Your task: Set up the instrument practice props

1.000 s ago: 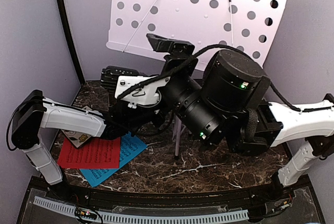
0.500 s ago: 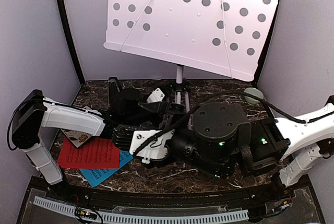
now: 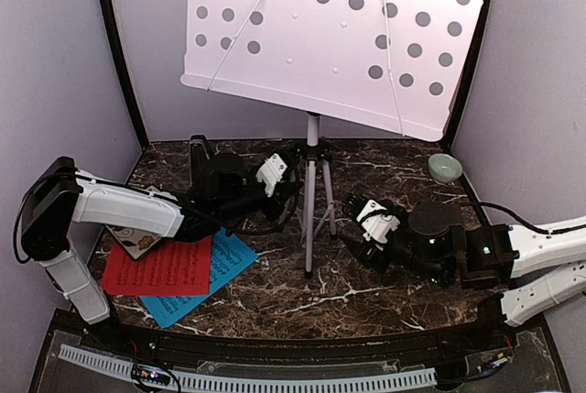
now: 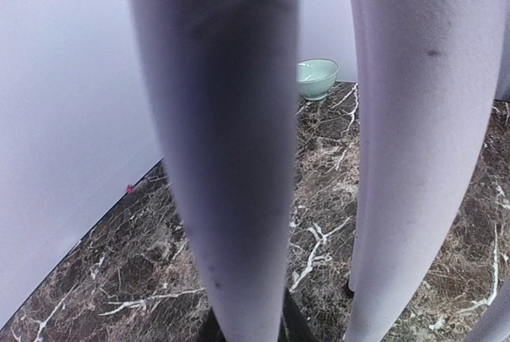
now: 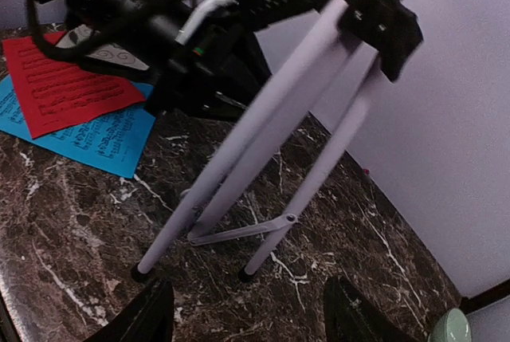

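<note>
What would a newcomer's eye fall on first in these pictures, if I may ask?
The big white perforated music stand dominates, upright on its tripod at the back middle of the marble table. Next come the red sheet overlapping the blue sheet at the near left, and the small pale green bowl at the far right.

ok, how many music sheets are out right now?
2. The red sheet lies front left, overlapping the blue sheet, which pokes out on its right and near side. Others could be hidden beneath.
</note>
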### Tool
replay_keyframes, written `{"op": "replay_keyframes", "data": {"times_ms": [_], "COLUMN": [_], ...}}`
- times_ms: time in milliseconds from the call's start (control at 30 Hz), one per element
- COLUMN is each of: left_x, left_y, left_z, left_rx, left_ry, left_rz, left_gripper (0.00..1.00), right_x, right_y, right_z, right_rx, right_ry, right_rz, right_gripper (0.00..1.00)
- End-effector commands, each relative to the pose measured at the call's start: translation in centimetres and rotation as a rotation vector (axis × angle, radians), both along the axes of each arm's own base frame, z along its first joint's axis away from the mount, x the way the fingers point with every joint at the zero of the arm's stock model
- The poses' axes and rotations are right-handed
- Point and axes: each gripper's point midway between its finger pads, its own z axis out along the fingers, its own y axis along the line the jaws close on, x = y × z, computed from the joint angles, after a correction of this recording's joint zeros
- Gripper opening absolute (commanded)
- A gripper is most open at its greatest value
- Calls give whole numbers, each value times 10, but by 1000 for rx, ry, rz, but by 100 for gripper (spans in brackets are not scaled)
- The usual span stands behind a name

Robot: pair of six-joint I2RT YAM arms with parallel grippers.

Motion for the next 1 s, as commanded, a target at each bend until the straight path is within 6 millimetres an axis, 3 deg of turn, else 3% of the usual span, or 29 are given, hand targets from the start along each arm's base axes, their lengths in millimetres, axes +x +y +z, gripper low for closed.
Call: {"op": "replay_keyframes", "data": {"times_ms": [0,167,300,700,967], "left_x": [5,5,6,7,8], "left_y": [18,20,21,22,22], "left_z": [-48,-49,-49,-48,-48], "left_rx": [175,183,182,181,189], "left_ry": [30,30,29,28,17], "left_rz": [25,18,18,14,8], "left_gripper": [0,0,0,0,0], "right_x": [34,68,86,114,136], "right_y": [-17,-21,-17,24,29], "right_z": [11,14,2,-10,-11], "right_rx": [170,196,204,200,228], "right_ry": [37,26,46,69,80], "right_rz": [-72,-76,-49,54,57], "right_gripper": [63,58,54,44,39]}}
